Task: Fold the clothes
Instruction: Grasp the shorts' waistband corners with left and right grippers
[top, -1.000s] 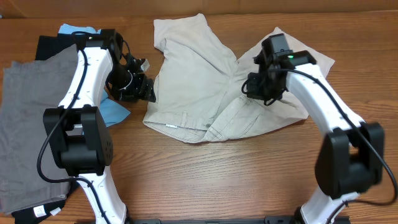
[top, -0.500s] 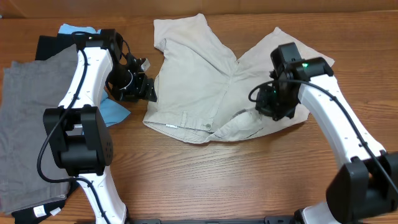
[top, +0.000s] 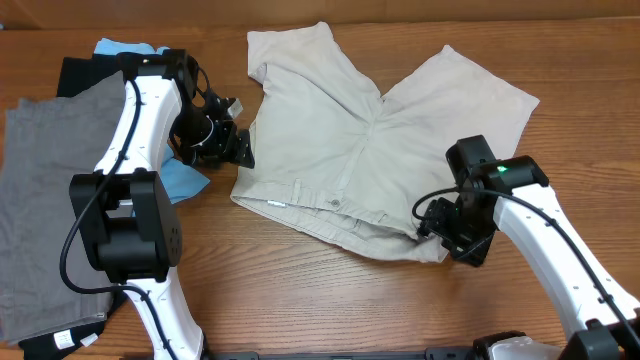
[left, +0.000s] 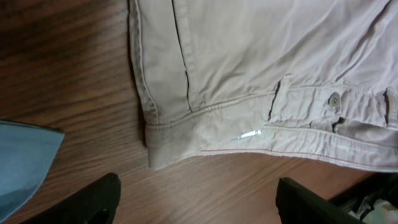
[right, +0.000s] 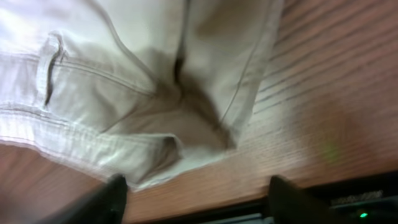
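Presently, pale beige woven cotton shorts (top: 350, 140) lie flat on the brown wooden desk (top: 330, 290), waistband nearest the robot, left end effector (left: 198, 202) and right end effector (right: 196, 196) each wide open, empty, beside a waistband corner, seemingly poised to start folding.

white arms (top: 135, 120), blk joints (top: 125, 225), cables (top: 68, 235)

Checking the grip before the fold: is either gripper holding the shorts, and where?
Nothing is held. The left gripper and right gripper both stand open by the beige shorts, clamping no cloth.
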